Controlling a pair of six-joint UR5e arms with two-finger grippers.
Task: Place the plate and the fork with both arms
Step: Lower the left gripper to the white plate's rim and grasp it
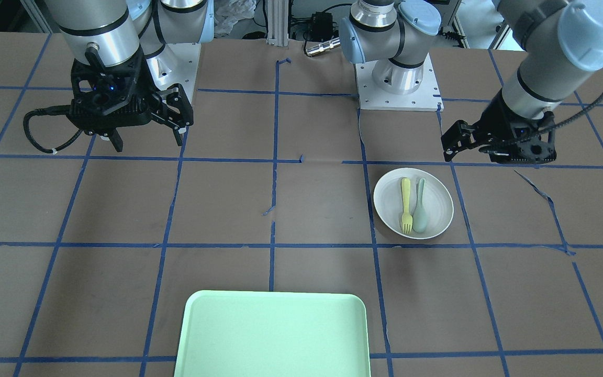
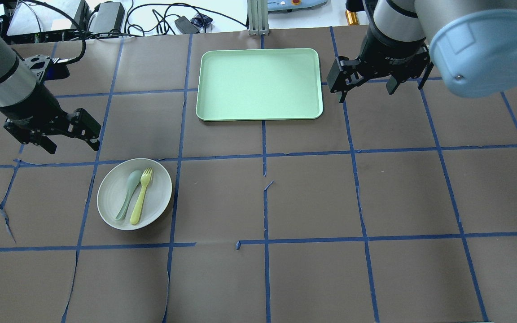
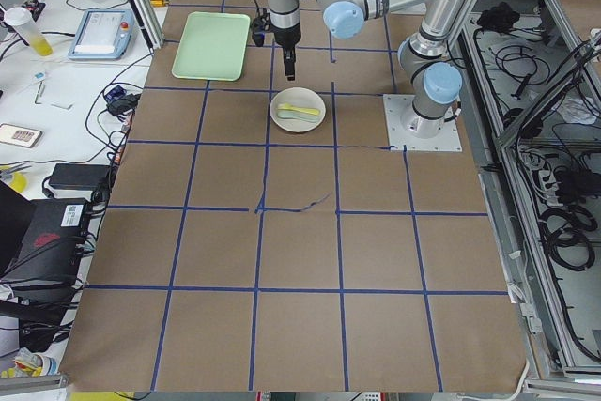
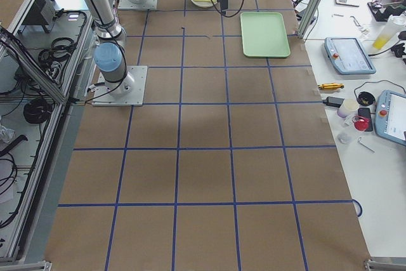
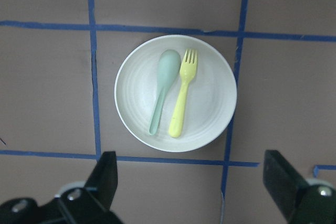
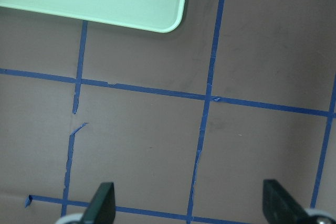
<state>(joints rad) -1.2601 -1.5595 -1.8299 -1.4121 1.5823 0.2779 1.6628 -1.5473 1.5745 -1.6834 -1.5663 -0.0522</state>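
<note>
we had the plate (image 2: 111,199) on the table, near our left gripper (image 2: 73,147), whose jaws were spread and empty. the fork (image 2: 141,197) lay in it beside the spoon (image 2: 128,193), tines pointing away from us. it was smooth pale plastic and the plate faintly ringed. the right gripper (image 2: 366,92), also spread and empty, hung by the tray (image 2: 258,85), well apart.

On bench (image 2: 312,193), robot's left half: plate (image 2: 111,197). In plate, side by side: spoon (image 2: 128,194), then fork (image 2: 142,196) to robot's right. Farther forward, mid-bench: tray (image 2: 258,83), well apart from plate.
</note>
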